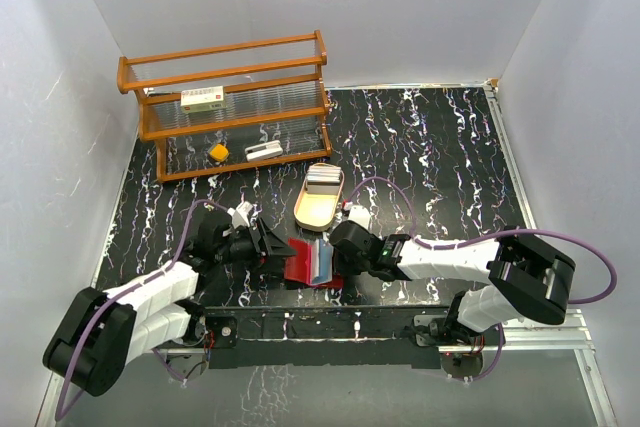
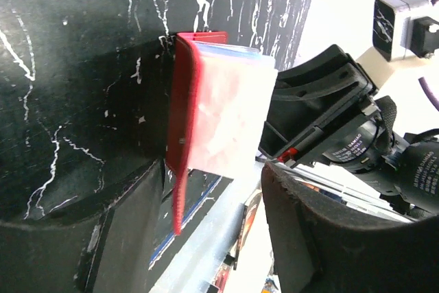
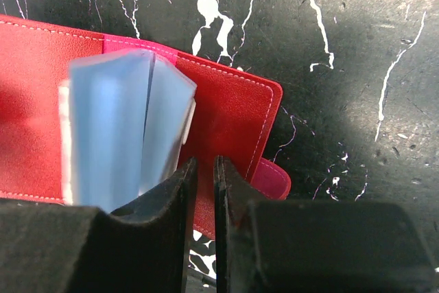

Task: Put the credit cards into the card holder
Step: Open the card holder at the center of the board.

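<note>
The dark-red card holder (image 1: 303, 265) lies open on the black marbled table between my two grippers. Its pale bluish inner pockets (image 3: 116, 121) stand up from the red cover (image 3: 230, 111). The credit cards (image 1: 322, 184) are a pale stack in the tan oval tray (image 1: 312, 212) just behind it. My left gripper (image 1: 272, 252) is open at the holder's left side; in the left wrist view (image 2: 216, 183) the red cover edge (image 2: 180, 101) stands between its wide-apart fingers. My right gripper (image 1: 338, 247) is shut over the holder's right part (image 3: 204, 169), with only a thin slit and the red cover seen in it.
A wooden rack with clear shelves (image 1: 230, 107) stands at the back left, holding a white red-labelled box (image 1: 203, 99), a small yellow item (image 1: 219, 152) and a small white item (image 1: 264, 150). The metal rail (image 1: 330, 332) runs along the table's near edge. White walls enclose the table.
</note>
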You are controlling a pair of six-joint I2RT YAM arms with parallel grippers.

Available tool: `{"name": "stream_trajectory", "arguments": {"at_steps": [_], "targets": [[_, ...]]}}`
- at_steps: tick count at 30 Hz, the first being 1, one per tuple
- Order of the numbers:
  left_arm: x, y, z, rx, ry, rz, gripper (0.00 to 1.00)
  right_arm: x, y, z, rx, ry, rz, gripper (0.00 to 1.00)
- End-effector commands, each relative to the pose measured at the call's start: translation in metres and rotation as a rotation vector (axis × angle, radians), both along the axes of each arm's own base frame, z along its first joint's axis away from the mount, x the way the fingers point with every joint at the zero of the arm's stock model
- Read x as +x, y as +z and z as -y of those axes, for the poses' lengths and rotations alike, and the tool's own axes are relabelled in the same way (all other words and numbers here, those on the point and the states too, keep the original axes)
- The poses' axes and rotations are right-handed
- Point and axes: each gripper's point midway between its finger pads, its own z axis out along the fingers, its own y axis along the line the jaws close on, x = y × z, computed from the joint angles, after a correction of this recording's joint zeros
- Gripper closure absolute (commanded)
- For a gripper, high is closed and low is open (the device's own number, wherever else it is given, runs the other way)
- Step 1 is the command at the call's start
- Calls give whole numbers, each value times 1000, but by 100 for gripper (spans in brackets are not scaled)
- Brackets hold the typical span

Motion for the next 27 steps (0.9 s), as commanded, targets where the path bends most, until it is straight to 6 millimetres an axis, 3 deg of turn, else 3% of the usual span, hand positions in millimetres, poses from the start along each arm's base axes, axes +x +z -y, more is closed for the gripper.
{"name": "stream_trajectory", "arguments": {"at_steps": [1,5,10,15,27], "targets": [[-3,10,6,-47,-28,20,44,-4,-17,10,-37,7,-12,86],[-4,7,7,-52,-41,12,45,-3,-3,0,22,33,6,86],[-3,2,4,-13,-38,14,54,1,26,-18,123,68,47,86],[-3,-3,0,29,-34,20,65,5,44,-30,163,96,82,85],[-8,-11,-3,47,-40,6,97,8,65,-63,271,161,92,83]]}}
